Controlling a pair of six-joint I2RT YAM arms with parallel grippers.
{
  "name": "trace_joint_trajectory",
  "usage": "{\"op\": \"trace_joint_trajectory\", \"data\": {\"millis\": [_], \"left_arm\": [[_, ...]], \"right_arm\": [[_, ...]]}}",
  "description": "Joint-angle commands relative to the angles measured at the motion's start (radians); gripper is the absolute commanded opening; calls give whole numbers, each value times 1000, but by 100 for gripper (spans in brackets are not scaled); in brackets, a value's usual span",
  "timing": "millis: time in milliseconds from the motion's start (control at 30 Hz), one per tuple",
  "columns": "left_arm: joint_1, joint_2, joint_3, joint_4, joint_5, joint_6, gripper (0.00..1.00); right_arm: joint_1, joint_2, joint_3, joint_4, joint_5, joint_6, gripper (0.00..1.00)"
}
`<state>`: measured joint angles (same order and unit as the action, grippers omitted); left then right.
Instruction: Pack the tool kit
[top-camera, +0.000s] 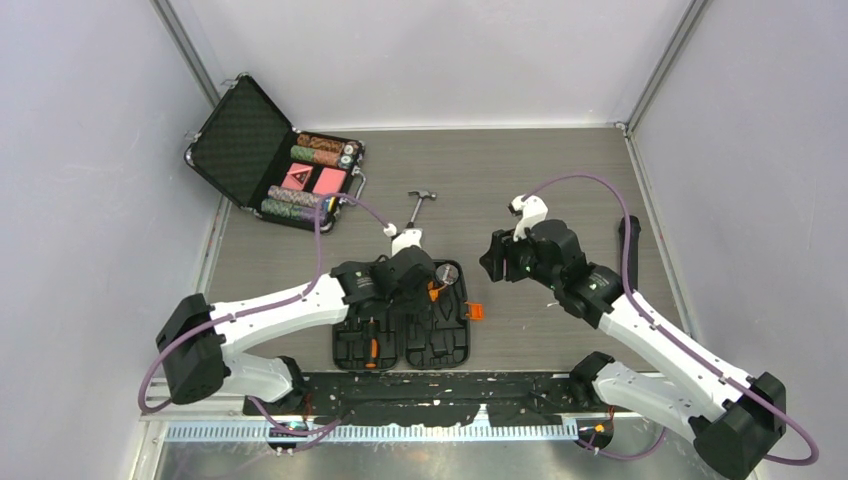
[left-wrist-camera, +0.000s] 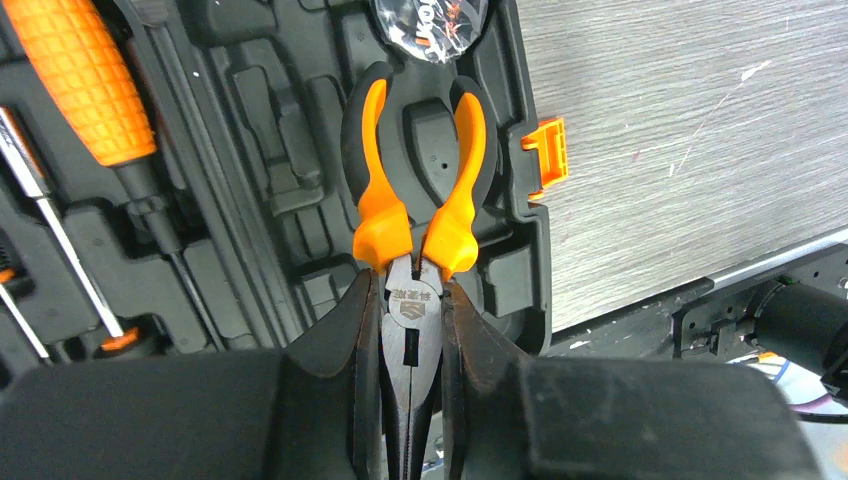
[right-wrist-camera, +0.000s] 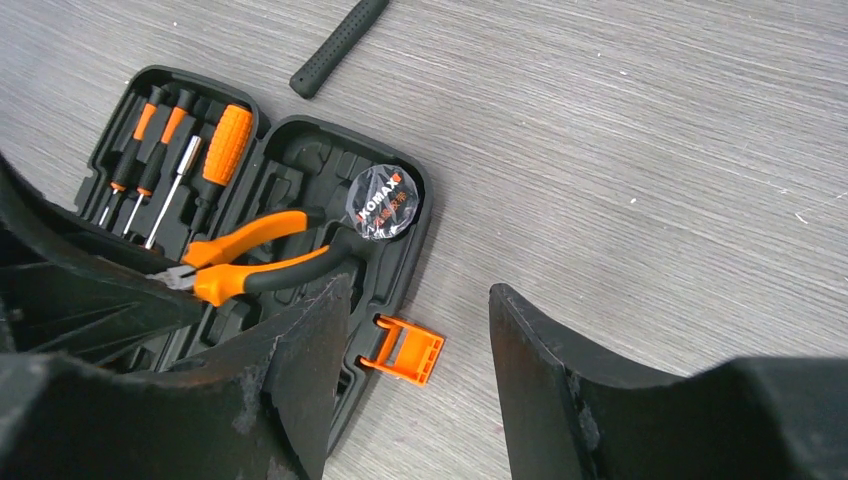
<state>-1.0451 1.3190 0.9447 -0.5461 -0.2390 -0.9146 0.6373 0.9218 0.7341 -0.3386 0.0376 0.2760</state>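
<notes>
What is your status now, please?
Left tool shut on pliers by the nose, above open case. Right tool open, empty, beside case. Hammer lies on table, outside case.

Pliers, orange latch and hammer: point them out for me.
pliers (left-wrist-camera: 412, 300), left wrist view, steel head near the pivot
orange latch (right-wrist-camera: 405, 350), right wrist view, middle of the flap
hammer (top-camera: 416, 210), top external view, on the shaft

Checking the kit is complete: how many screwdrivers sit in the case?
4, side by side in the tool kit's left half: two slim ones, a silver-shafted one, a fat orange-handled one. Others may be hidden.
</notes>
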Motion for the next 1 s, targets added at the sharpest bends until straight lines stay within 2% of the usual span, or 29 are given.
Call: {"op": "trace_joint_trajectory", "data": {"millis": [0, 200, 233, 333, 367, 467, 500, 567, 667, 767, 867, 967], "left_arm": [[-33, 34, 54, 60, -44, -151, 0], [-61, 117, 66, 61, -20, -220, 0], [-66, 127, 69, 61, -20, -229, 3], [-77, 139, 70, 60, -16, -242, 19], [-80, 138, 70, 58, -20, -244, 31], [-86, 121, 72, 58, -29, -239, 55], [-87, 115, 75, 58, -27, -234, 61], [-89, 110, 84, 64, -13, -222, 65], [-89, 91, 74, 107, 23, -220, 67], [-88, 40, 44, 113, -3, -229, 66], [-77, -17, -10, 114, -27, -250, 60], [-37, -40, -68, 156, 23, -263, 53]], "right_arm": [[-4, -48, -18, 19, -11, 22, 59], [-6, -67, -33, 17, -68, 17, 59], [-6, -69, -35, 17, -73, 14, 59], [-6, -72, -36, 17, -94, 12, 59], [-6, -75, -37, 17, -103, 12, 59], [-5, -79, -35, 24, -134, 9, 59], [-5, -77, -33, 27, -151, 8, 59], [-5, -71, -29, 29, -169, 9, 58], [-6, -55, -25, 27, -193, 16, 58], [-5, -33, -14, 2, -231, 22, 56], [-4, -5, -1, -32, -245, 26, 52], [4, 15, 4, -61, -249, 37, 49]]}}
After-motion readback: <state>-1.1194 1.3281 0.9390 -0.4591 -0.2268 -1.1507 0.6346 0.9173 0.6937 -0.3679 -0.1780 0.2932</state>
